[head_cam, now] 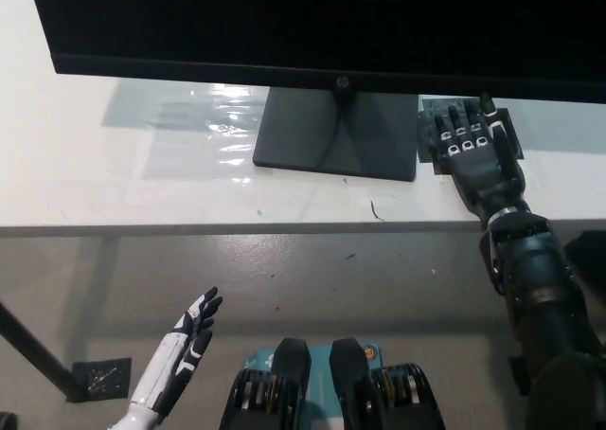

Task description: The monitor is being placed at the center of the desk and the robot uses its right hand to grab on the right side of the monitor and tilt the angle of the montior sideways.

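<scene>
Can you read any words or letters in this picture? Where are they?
"hp": a small round logo in the middle of the monitor's bottom edge, too small to read for sure.
No other words, numbers or signs can be read anywhere.

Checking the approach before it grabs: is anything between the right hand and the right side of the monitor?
Nothing visible blocks it. The right hand reaches over the white desk, just under the monitor bottom edge, right of the monitor stand. A dark patch lies flat beneath it. The left hand rests low.
</scene>
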Robot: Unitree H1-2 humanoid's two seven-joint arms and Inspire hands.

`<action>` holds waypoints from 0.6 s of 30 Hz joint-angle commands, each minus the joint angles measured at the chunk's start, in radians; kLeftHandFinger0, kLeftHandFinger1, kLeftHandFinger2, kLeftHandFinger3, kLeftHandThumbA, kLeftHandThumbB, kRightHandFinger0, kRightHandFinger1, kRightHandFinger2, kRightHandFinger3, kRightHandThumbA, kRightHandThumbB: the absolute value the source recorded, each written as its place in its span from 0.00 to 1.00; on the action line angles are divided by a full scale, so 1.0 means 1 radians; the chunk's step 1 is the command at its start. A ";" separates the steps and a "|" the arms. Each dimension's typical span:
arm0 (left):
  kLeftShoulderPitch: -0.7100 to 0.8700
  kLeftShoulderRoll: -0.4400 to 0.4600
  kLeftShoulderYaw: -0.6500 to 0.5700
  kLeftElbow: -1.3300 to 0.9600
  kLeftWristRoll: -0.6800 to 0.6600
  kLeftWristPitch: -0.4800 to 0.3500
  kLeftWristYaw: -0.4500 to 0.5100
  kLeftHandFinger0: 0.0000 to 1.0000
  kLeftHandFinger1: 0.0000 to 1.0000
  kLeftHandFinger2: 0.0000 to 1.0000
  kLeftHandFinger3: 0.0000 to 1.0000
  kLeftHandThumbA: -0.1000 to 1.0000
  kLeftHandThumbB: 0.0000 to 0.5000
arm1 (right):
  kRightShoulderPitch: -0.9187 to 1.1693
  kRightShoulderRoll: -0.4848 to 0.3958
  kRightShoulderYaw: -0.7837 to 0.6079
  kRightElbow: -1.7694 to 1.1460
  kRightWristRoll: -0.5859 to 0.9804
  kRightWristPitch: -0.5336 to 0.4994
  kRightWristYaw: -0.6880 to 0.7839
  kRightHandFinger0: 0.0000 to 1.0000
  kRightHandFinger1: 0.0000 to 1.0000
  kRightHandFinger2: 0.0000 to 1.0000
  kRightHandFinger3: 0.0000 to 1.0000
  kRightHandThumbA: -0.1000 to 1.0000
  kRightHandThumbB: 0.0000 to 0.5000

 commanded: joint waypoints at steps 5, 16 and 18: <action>-0.014 0.015 -0.002 -0.018 0.001 -0.039 0.028 1.00 1.00 1.00 1.00 1.00 0.70 | -0.119 -0.031 -0.025 -0.034 -0.009 -0.030 0.016 1.00 1.00 1.00 1.00 1.00 0.81; -0.019 0.012 0.000 -0.013 0.004 -0.039 0.029 1.00 1.00 1.00 1.00 1.00 0.73 | -0.180 -0.049 -0.035 -0.015 -0.022 -0.033 0.019 1.00 1.00 1.00 1.00 1.00 0.77; -0.019 0.012 0.000 -0.013 0.004 -0.039 0.029 1.00 1.00 1.00 1.00 1.00 0.73 | -0.180 -0.050 -0.036 -0.014 -0.024 -0.033 0.020 1.00 1.00 1.00 1.00 1.00 0.77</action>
